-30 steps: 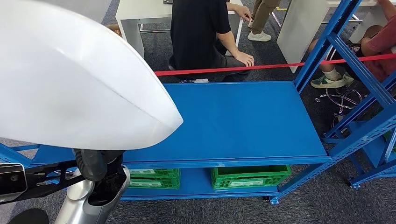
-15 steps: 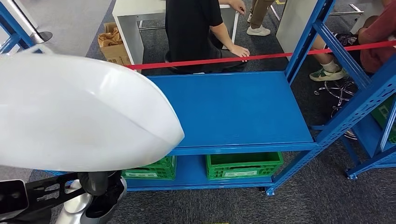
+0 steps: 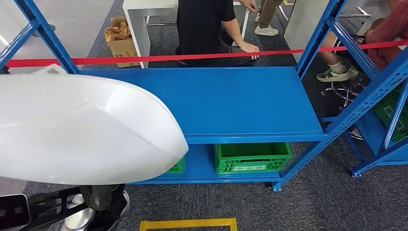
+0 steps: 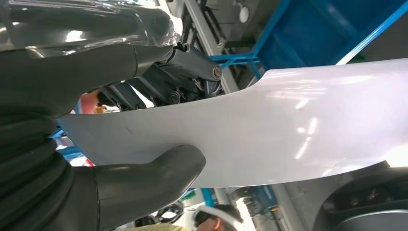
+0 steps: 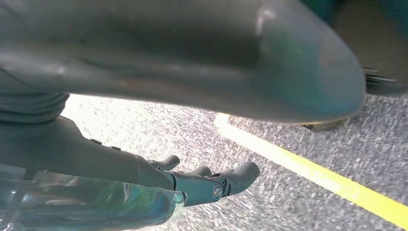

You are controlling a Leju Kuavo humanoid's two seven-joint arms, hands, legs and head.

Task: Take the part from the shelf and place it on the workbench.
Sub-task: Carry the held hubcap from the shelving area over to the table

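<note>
Close against my left wrist, my left hand (image 4: 101, 144) pinches the edge of the part (image 4: 288, 130), a broad white curved panel, with the thick thumb pressed on its near face and the darker fingers (image 4: 159, 89) behind it. From my head the part (image 3: 82, 130) spreads wide across my left side, held above the floor and in front of the blue shelf (image 3: 216, 103). I judge it thin, stiff and light for its size, but glossy, so it could slip through a pinch and swing from one edge; I would rather hold it well in from the rim, where the curve stiffens it, and keep its far tip away from the uprights. My right hand (image 5: 192, 185) hangs over the grey carpet near a yellow floor line (image 5: 312, 173), fingers loosely curled and holding nothing. Beyond the shelf top run a red tape (image 3: 192, 57) and a seated person (image 3: 207, 26); green crates (image 3: 250, 163) sit on the lower level.
</note>
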